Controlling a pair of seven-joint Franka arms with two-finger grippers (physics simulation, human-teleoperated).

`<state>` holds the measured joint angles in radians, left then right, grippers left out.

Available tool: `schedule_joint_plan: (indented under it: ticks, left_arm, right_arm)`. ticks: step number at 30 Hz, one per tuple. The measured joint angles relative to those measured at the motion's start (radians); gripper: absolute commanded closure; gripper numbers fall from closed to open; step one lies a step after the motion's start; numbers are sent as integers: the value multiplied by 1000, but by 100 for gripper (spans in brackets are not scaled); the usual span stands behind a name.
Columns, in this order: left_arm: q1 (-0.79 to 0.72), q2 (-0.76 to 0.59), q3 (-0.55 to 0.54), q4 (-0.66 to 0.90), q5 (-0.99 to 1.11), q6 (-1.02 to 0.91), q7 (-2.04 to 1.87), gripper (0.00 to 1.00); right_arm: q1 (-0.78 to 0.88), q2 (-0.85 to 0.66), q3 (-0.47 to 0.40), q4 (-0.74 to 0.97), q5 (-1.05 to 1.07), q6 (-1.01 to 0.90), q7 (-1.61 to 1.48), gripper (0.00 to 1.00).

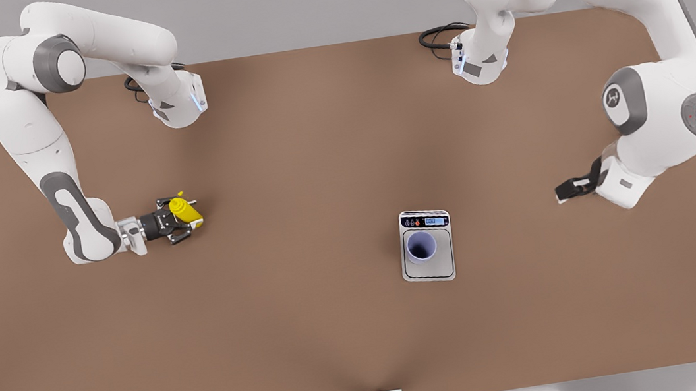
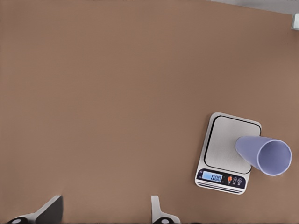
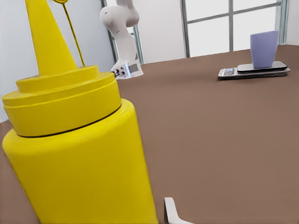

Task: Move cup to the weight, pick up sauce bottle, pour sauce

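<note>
yellow sauce bottle (image 1: pixel 186 210), lavender cup (image 1: pixel 421 247), silver-grey weight (image 1: pixel 430 268), brown table (image 1: pixel 291 162).

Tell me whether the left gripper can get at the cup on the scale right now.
Probably yes: the left gripper hangs open beside the scale, and bare table lies between it and the upright cup.

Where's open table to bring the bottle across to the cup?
Bare table runs from the right hand at the sauce bottle to the weight, and along the near edge. Crowded only at the weight, where the cup stands; the open left hand waits off to the front view's right.
</note>
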<state>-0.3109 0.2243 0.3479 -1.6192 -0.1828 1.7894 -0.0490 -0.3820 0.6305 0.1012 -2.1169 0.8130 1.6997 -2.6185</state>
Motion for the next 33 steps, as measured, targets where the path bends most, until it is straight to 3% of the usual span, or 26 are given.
schedule_joint_plan:
  ticks: [2,8,10,18,22,29,33]
  left_arm:
    - [240,-41,-235,9,16,-17,-6,0]
    - [267,-56,-296,114,144,-117,17,0]
    - [364,-45,-352,115,171,-117,32,0]
    - [348,1,-356,174,206,-123,33,0]
    - [344,1,-356,174,208,-123,26,0]
    - [346,3,-356,174,204,-119,34,0]
    - [344,12,-359,174,202,-117,25,0]
  right_arm:
    - [0,0,0,1,0,0,2,43]
    - [-4,1,0,3,0,-8,7,43]
    - [-12,-3,0,12,-1,-17,12,44]
    - [1,-73,-3,204,-1,-28,337,43]
    - [100,-72,-3,366,-5,20,580,43]
    - [399,-87,-10,472,-54,413,1023,43]
    - [606,-99,-11,475,-286,606,1367,43]
